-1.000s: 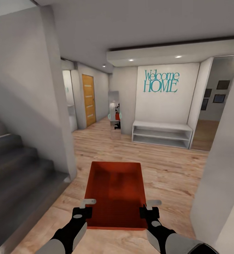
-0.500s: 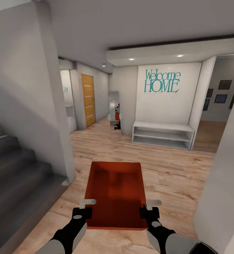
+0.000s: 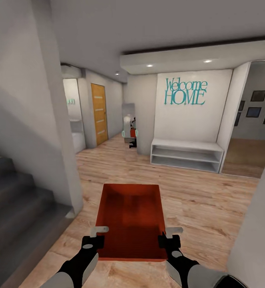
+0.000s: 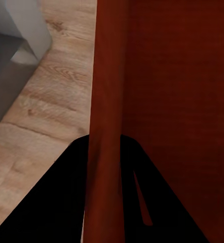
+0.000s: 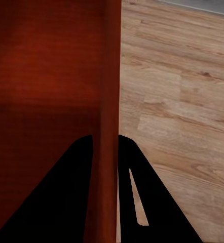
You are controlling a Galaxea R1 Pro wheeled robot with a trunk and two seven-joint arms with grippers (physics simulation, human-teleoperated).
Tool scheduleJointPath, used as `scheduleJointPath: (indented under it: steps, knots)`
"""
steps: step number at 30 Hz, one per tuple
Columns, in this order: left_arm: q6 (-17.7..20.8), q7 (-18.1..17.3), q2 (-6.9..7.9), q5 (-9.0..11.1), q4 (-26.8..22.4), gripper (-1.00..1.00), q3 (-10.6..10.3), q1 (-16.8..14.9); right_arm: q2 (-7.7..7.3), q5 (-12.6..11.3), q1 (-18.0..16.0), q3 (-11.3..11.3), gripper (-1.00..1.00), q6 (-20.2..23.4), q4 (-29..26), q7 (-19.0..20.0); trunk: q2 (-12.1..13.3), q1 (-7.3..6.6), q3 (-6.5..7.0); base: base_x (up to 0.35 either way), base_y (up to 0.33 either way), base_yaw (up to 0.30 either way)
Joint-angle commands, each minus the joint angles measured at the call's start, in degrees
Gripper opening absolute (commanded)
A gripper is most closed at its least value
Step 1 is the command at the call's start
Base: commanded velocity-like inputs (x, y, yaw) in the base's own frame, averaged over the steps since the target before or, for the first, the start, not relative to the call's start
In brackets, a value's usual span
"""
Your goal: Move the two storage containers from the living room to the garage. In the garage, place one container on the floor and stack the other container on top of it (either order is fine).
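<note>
I carry one orange-red storage container (image 3: 131,218), open-topped and empty, level in front of me above the light wood-plank floor. My left gripper (image 3: 93,241) is shut on its left wall (image 4: 107,101), one finger on each side of the thin wall. My right gripper (image 3: 169,241) is shut the same way on the right wall (image 5: 109,101). I am in a wood-floored hallway.
Grey stairs (image 3: 16,208) and a white wall corner (image 3: 64,160) stand at the left. A white pillar (image 3: 256,240) is close at the right. Ahead are a white bench shelf (image 3: 186,155) under "Welcome HOME" lettering (image 3: 185,92), an orange door (image 3: 99,114) and a passage to its right.
The whole view has slid forward and slightly right: stairs and left wall drift left, the bench and right opening widen. The container and both grippers keep their place in the picture.
</note>
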Motion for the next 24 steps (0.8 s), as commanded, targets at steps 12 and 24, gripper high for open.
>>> scheduleJointPath:
  steps: [12,24]
  knots:
    - [0.39,0.72,0.10,0.36,0.02,-1.00,-0.37,-0.03,-0.07,3.63,-0.05,-3.56,-1.00,-0.23,-0.03,-0.25,-0.05,0.04,-0.08,0.322,0.000,0.000]
    - [0.40,0.72,0.19,0.37,0.02,-1.00,-0.37,-0.03,-0.07,5.56,-0.05,-7.61,-1.00,-0.15,-0.03,-0.25,-0.05,0.04,-0.08,0.322,0.000,0.000]
